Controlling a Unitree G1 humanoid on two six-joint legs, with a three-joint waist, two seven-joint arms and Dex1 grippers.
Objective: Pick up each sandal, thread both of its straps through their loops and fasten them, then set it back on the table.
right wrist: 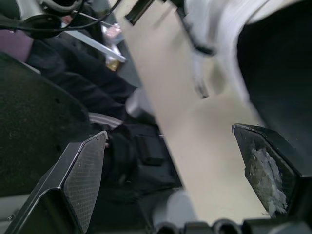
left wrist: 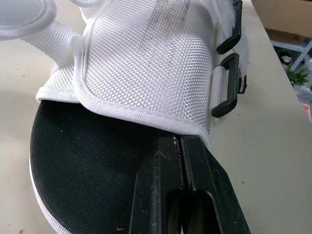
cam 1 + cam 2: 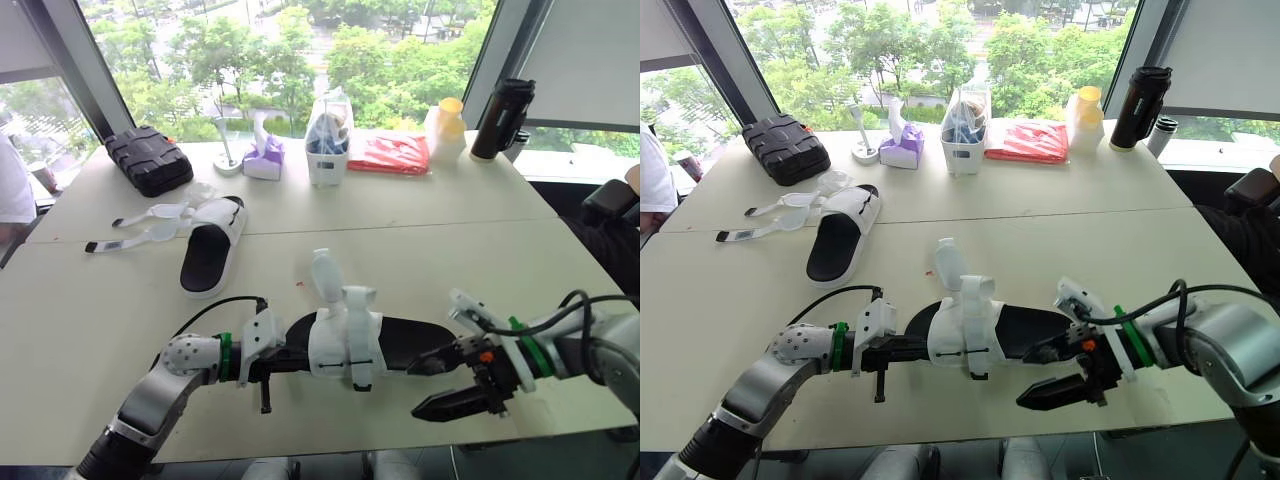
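Black-soled, white-mesh-strapped sandal (image 3: pixel 345 345) lies crosswise (long axis left–right): left end effector (image 2: pixel 180 141) pressed together at its left end, right end effector (image 3: pixel 414 390) spread just beside opposite end.

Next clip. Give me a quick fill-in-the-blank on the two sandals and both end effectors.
1. The left end effector is ___ over the near sandal's insole.
2. The right end effector, beside that sandal, is ___.
3. The near sandal's insole is coloured ___.
4. The far sandal lies with its straps ___.
Missing words: shut; open; black; unfastened
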